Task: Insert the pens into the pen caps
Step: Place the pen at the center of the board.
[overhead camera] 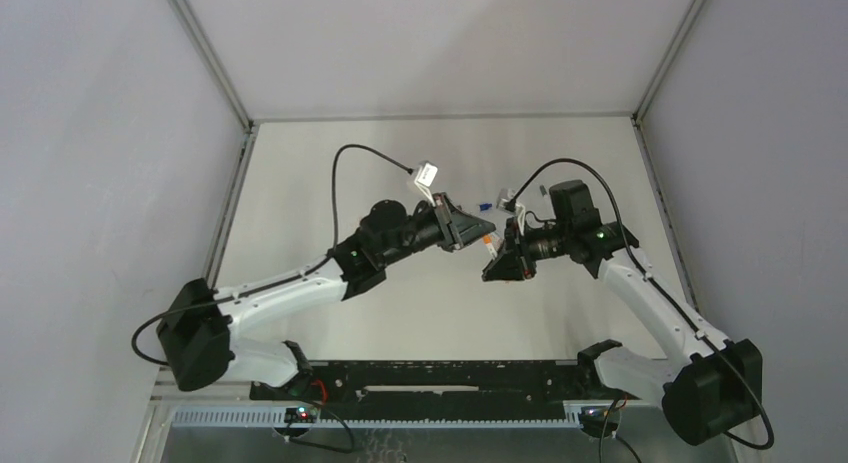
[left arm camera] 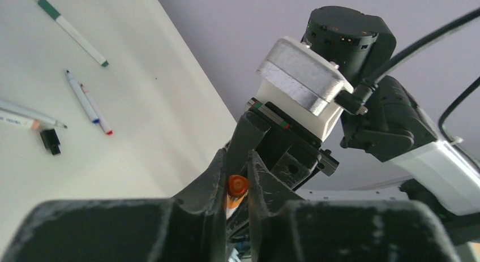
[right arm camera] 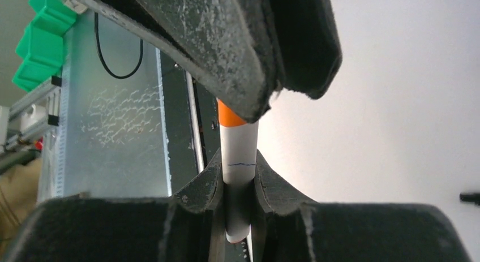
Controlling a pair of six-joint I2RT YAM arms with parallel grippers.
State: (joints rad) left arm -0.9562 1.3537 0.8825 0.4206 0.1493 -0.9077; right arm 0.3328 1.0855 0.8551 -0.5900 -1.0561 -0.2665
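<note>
Right gripper [right arm camera: 238, 164] is clenched on a white pen [right arm camera: 239, 154]; the pen stands up betw. its fingers. Just above, an orange cap [left arm camera: 236, 187] sits betw. the fingers of left gripper [left arm camera: 238, 161]; pressed or loose, I cannot tell. Further away, on the table [left arm camera: 147, 109], lie a green pen [left arm camera: 72, 31] & a black cap [left arm camera: 51, 141].

Five pens: green pen [left arm camera: 73, 33], blue pen [left arm camera: 83, 98], red pen [left arm camera: 97, 110], grey-tipped pen [left arm camera: 20, 119], orange pen [right arm camera: 239, 160]. Three caps: orange cap [left arm camera: 238, 185], black cap [left arm camera: 51, 140], blue cap.

pale grey walls [overhead camera: 100, 133], white tabletop [overhead camera: 300, 173], metal corner posts [overhead camera: 208, 55], soft even light
</note>
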